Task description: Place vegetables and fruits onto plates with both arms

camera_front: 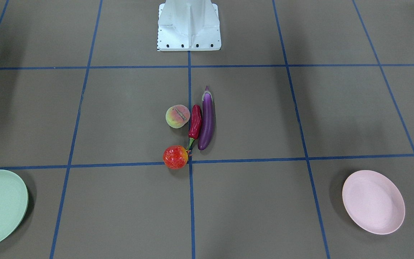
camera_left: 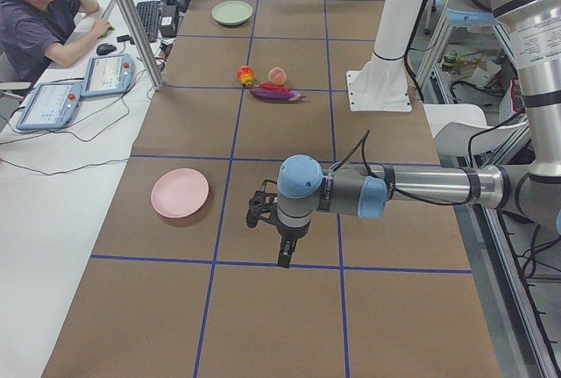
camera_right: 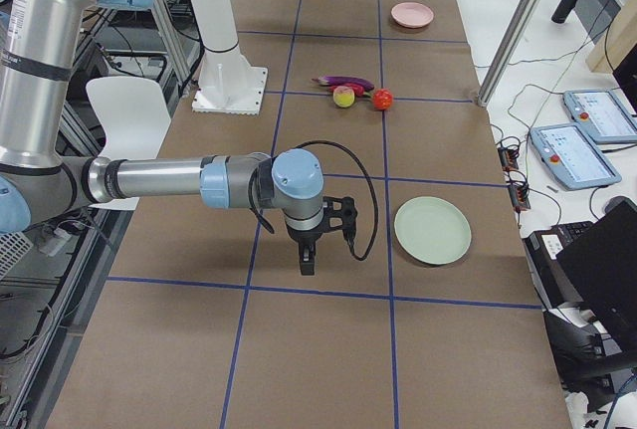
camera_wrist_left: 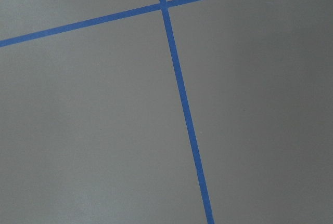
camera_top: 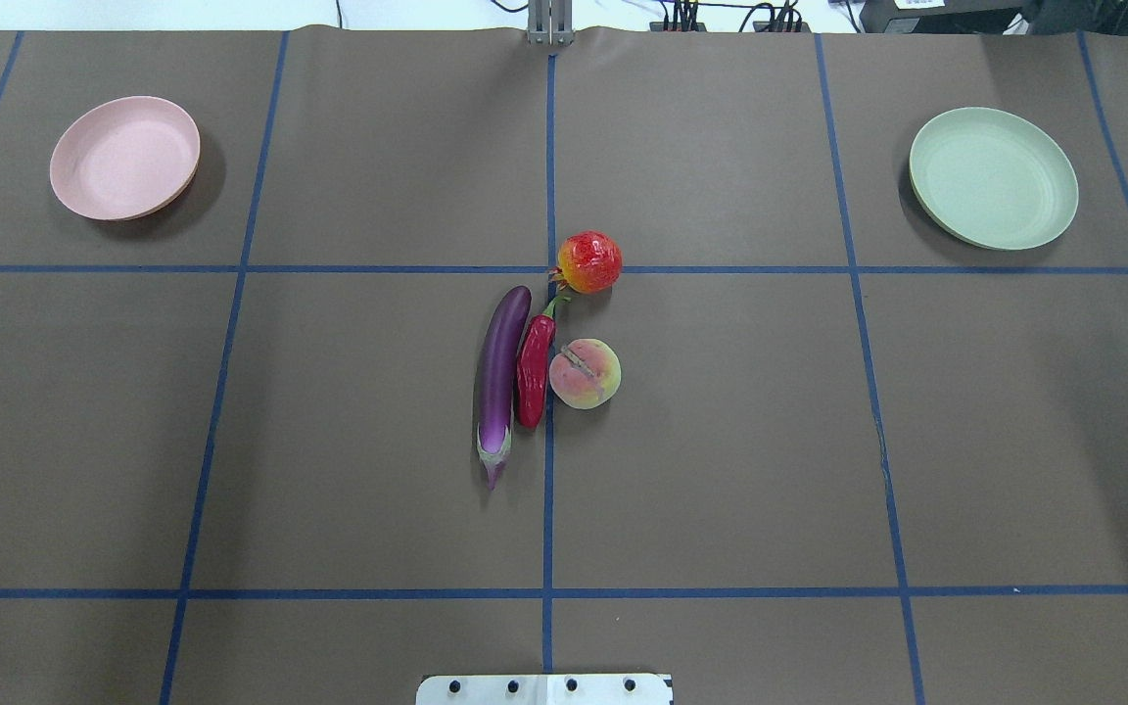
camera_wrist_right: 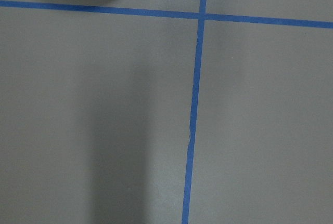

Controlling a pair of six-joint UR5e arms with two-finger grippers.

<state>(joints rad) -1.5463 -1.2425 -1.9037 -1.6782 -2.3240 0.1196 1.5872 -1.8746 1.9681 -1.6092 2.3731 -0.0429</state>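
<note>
Finding nothing placed yet: your eggplant point(camera_top: 500, 367), chili pepper point(camera_top: 533, 370), peach point(camera_top: 585, 373) and red-orange fruit point(camera_top: 589, 261) lie clustered mid-table, well apart from the bare pink plate point(camera_top: 123, 157) and green plate point(camera_top: 993, 176). Left gripper point(camera_left: 286, 260) and right gripper point(camera_right: 307, 268) hold no produce; how far open, I cannot tell.

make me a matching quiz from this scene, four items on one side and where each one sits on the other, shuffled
Things:
1. eggplant
2. red-orange speckled fruit
3. pink plate
4. mint green plate

Places:
A. far side of the table, on the robot's right
B. at the tip of the chili pepper's green stem
C. lying along the chili pepper, on its side away from the peach
D. far side of the table, on the robot's left

Pairs: 1-C, 2-B, 3-D, 4-A
</note>
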